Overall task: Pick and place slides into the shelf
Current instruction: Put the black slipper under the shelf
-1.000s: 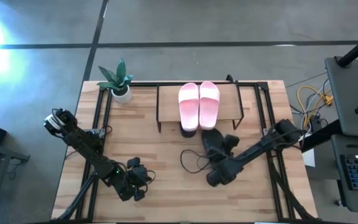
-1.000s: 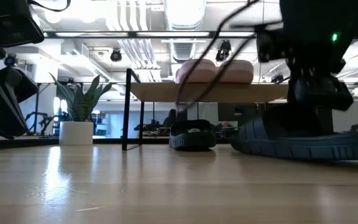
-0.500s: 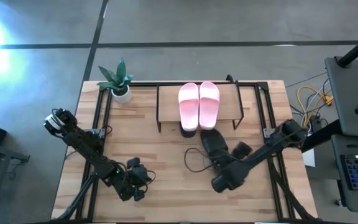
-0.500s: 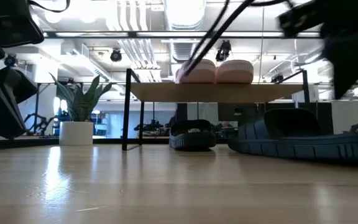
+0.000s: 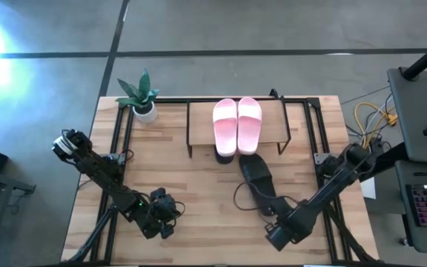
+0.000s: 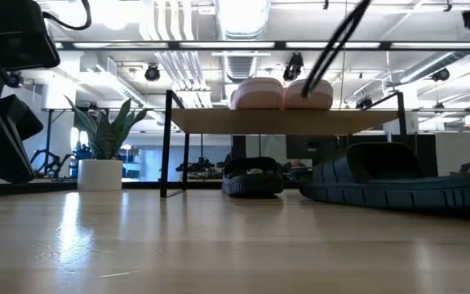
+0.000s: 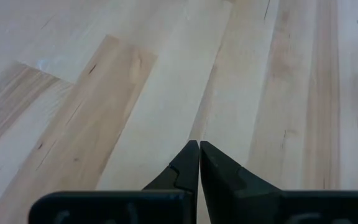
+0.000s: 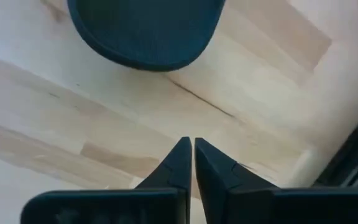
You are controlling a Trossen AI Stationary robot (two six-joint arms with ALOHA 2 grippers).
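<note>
- The dark slide (image 5: 256,178) lies flat on the table (image 5: 199,193), toe toward the shelf (image 5: 273,133).
- My right gripper (image 8: 188,163), jaws pressed together and empty, sits just beyond its heel.

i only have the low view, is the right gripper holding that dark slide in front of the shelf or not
Observer: No. In the right wrist view the right gripper is shut on nothing, with the dark slide lying apart from it on the table.
Operator: where is that arm
Observer: From above, the right gripper is near the table's front edge, clear of the slide.
Operator: what's on the shelf top
Observer: Two pink slides lie side by side on the shelf.
</note>
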